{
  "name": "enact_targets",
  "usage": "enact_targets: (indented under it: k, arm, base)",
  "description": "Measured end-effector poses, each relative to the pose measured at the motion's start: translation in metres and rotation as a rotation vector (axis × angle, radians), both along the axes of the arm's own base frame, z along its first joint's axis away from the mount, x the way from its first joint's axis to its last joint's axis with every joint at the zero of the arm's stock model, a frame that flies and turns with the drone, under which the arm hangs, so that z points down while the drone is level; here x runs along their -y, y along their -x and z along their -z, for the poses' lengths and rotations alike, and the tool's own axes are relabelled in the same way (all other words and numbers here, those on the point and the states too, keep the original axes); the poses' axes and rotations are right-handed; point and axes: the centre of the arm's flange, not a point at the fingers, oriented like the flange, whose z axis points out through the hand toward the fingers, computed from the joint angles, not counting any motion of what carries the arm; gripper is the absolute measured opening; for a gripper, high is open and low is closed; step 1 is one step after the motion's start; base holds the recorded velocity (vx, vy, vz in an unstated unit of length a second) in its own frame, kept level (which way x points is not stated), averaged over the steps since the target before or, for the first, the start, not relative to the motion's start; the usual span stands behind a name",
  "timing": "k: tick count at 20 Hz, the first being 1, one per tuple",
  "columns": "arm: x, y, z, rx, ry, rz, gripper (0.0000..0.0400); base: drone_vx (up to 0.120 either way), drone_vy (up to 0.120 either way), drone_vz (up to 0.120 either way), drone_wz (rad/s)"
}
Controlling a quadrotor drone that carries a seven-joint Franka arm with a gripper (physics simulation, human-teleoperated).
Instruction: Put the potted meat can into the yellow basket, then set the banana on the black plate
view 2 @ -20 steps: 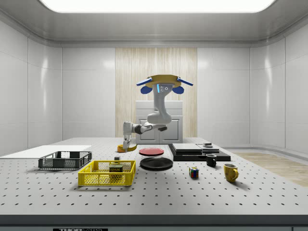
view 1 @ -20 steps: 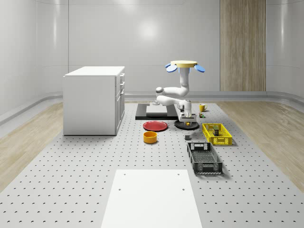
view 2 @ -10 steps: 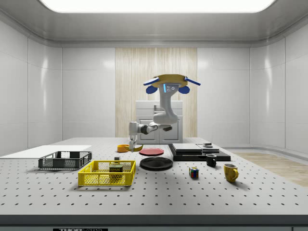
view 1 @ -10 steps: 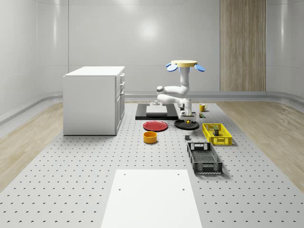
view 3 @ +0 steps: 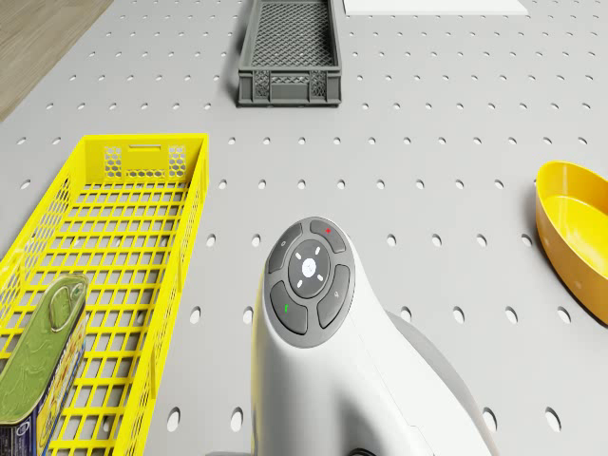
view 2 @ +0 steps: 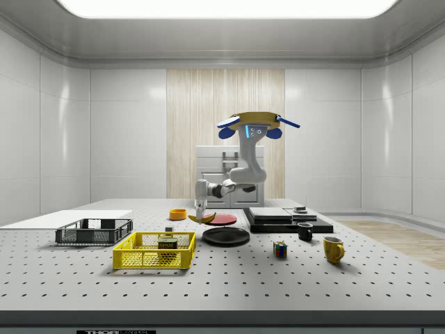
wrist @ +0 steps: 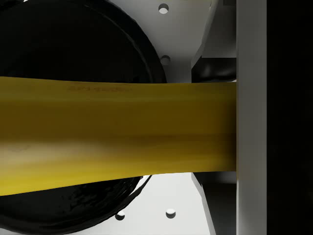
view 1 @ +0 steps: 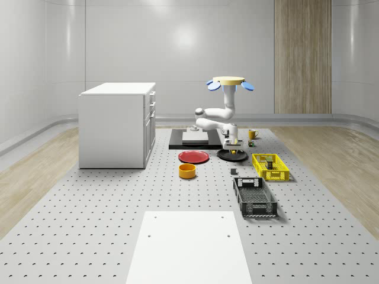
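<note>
Lying in yellow basket [view 2: 154, 250]: potted meat can [view 2: 166, 244]. Behind it, gripper [view 2: 201, 218] clamped on banana [view 2: 206, 218], above black plate [view 2: 226, 236] edge. Farther back, drone [view 2: 256, 123] hovering over table [view 2: 229, 285].

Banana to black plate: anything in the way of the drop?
Nothing visible. The tool holds the banana above the black plate, whose surface lies bare under it in the wrist view. The drone hovers above the table near the plate.
</note>
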Motion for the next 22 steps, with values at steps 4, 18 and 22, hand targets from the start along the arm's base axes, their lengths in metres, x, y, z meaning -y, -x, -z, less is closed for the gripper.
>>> enact_targets:
  k: [4,18,22]
  arm:
    - [0.0,0.0,0.0,0.0,0.0,0.0,0.0193]
    - [0.0,0.0,0.0,0.0,0.0,0.0,0.0193]
    - [0.0,0.0,0.0,0.0,0.0,0.0,0.0193]
  base:
    - [-0.12,0.0,0.0,0.0]
    - [-0.12,0.0,-0.023,0.0]
    - [-0.12,0.0,0.0,0.0]
